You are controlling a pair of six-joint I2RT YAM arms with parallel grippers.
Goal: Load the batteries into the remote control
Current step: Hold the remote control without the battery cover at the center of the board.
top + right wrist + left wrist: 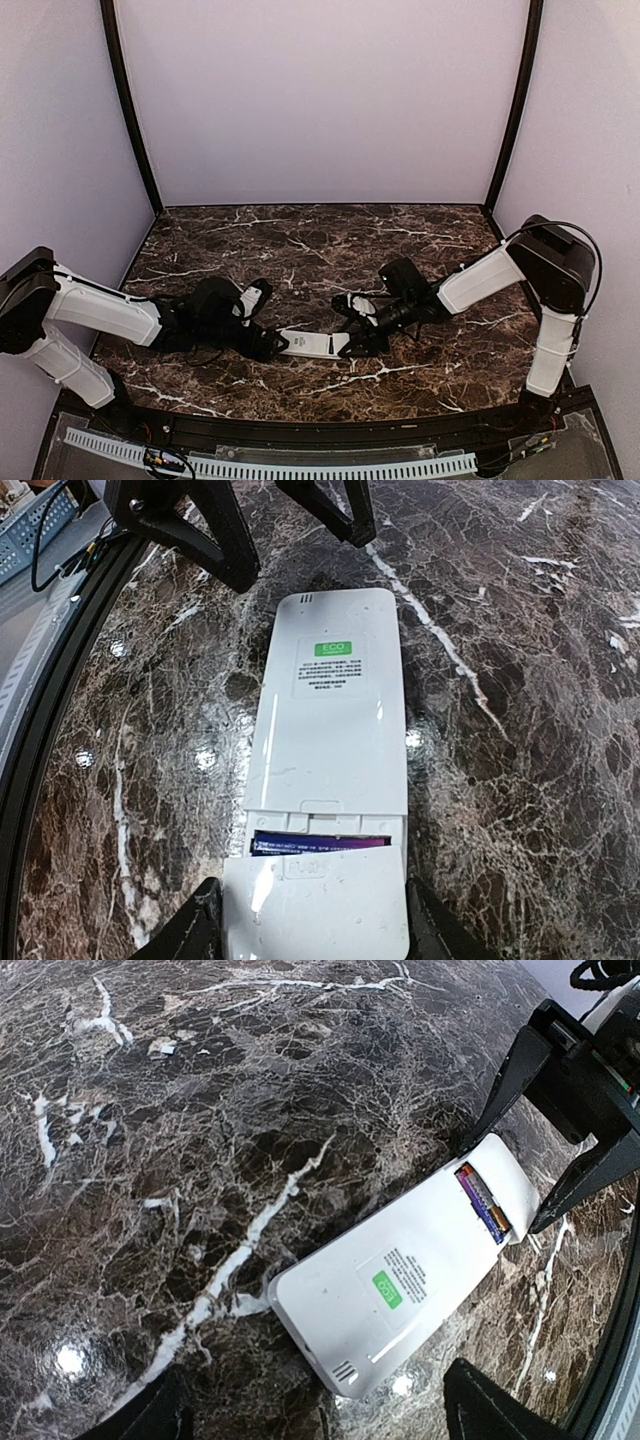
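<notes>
The white remote control (312,343) (400,1280) (325,710) lies face down on the dark marble table, its green ECO label up. Its white back cover (315,910) (505,1175) sits partly slid on. In the gap, purple batteries (320,843) (482,1198) show inside the compartment. My right gripper (358,345) (313,905) is shut on the remote's cover end, one finger against each long side. My left gripper (272,343) (320,1415) stands open just off the remote's other end, its fingers (230,560) apart from it.
The table's black raised rim (60,710) runs along the near side, about a remote's length from the remote, with a grey slotted cable tray (270,465) beyond it. White walls enclose the back and sides. Bare marble (320,240) stretches behind both arms.
</notes>
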